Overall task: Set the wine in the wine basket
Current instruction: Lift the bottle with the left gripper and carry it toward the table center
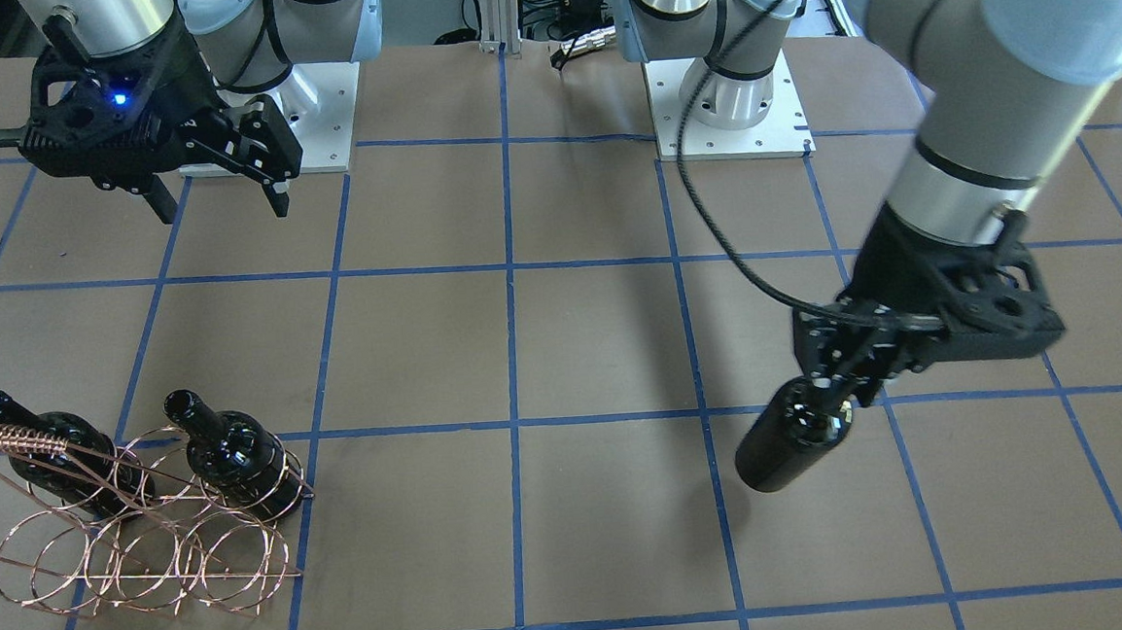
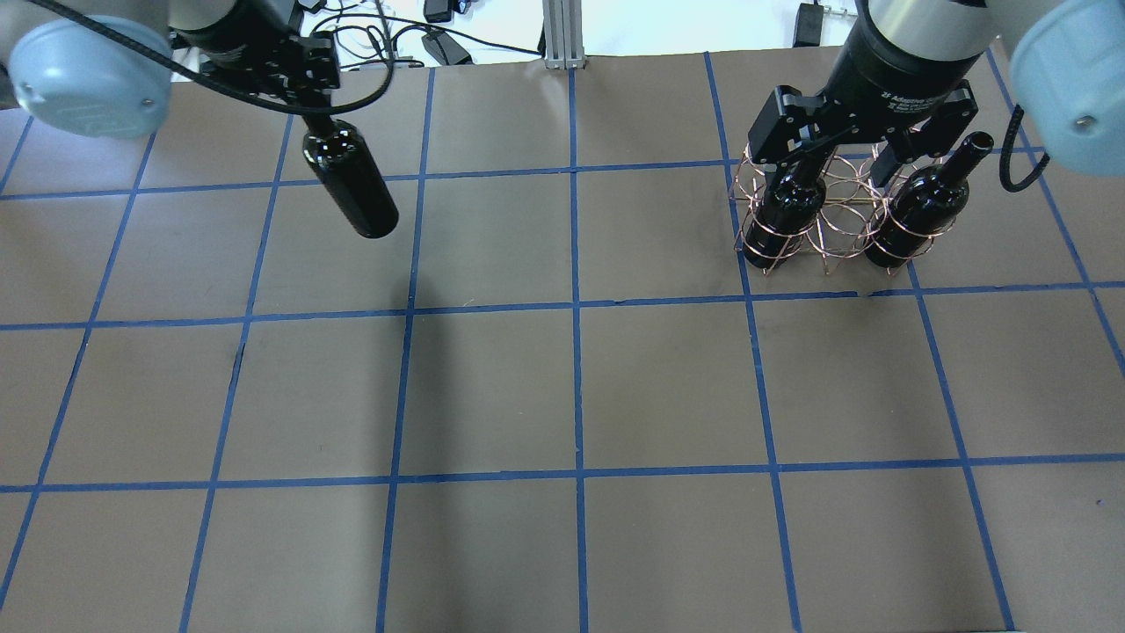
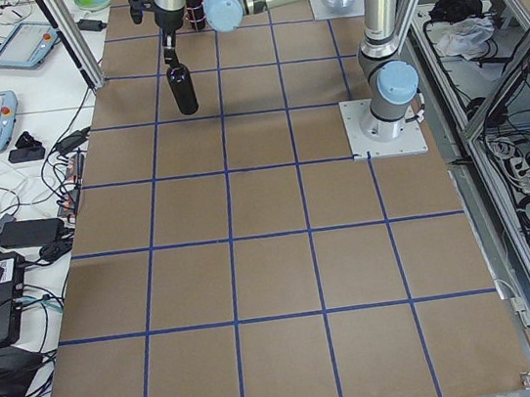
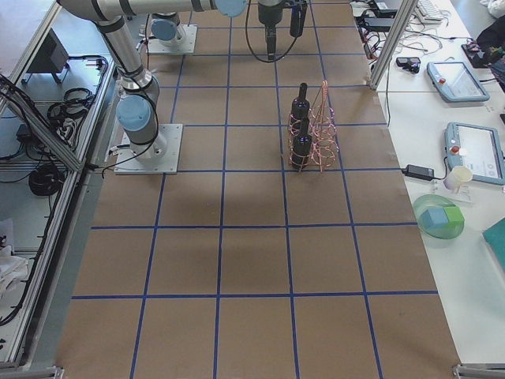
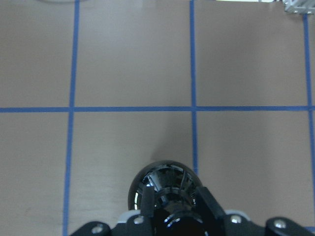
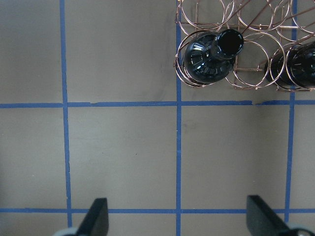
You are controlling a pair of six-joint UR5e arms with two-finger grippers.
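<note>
My left gripper (image 1: 843,381) is shut on the neck of a dark glass wine bottle (image 1: 785,449) and holds it base-down, tilted, above the table. The bottle also shows in the overhead view (image 2: 352,180) and the left wrist view (image 5: 165,189). The copper wire wine basket (image 1: 147,555) stands on the table with two more bottles in its rings, one (image 1: 54,463) beside the other (image 1: 239,461). My right gripper (image 1: 221,207) is open and empty, raised above the table beside the basket (image 2: 835,233). The right wrist view shows the basket (image 6: 251,64) and a bottle mouth (image 6: 230,42).
The brown table (image 2: 571,396) carries a grid of blue tape lines. The two white arm base plates (image 1: 732,115) sit at the robot's side. Cables and a metal post (image 2: 558,35) lie past the far edge. Side benches hold tablets and a cup (image 4: 458,178).
</note>
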